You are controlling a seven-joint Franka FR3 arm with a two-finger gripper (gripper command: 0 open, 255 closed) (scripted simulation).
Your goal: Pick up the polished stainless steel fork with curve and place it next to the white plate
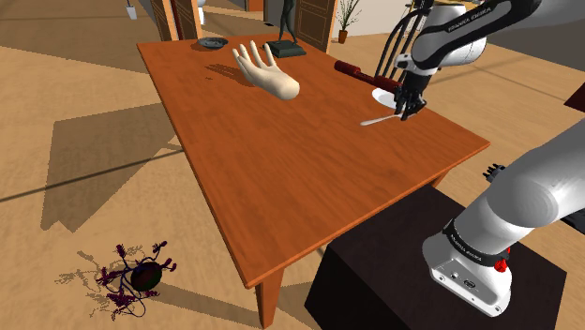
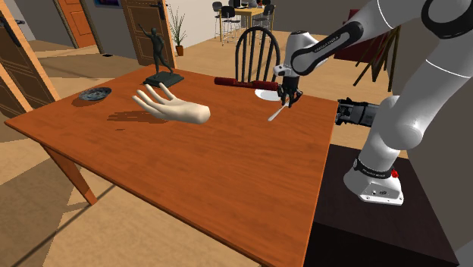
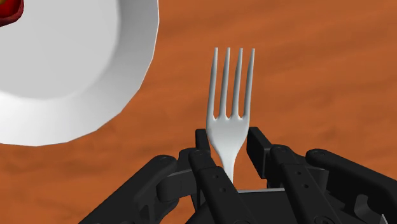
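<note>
A pale silvery fork sticks out from between my gripper's black fingers, which clasp its neck just below the tines. The white plate lies close beside the tines, a narrow strip of table between them. From the shoulder camera, the gripper hangs low over the brown table, and the fork slants down from it, just in front of the plate. The second exterior view shows the gripper, the fork tilted under it and the plate behind.
A dark red cylinder lies behind the plate. A beige hand sculpture, a dark figurine and a small dark dish stand toward the far end. A chair stands beyond the table.
</note>
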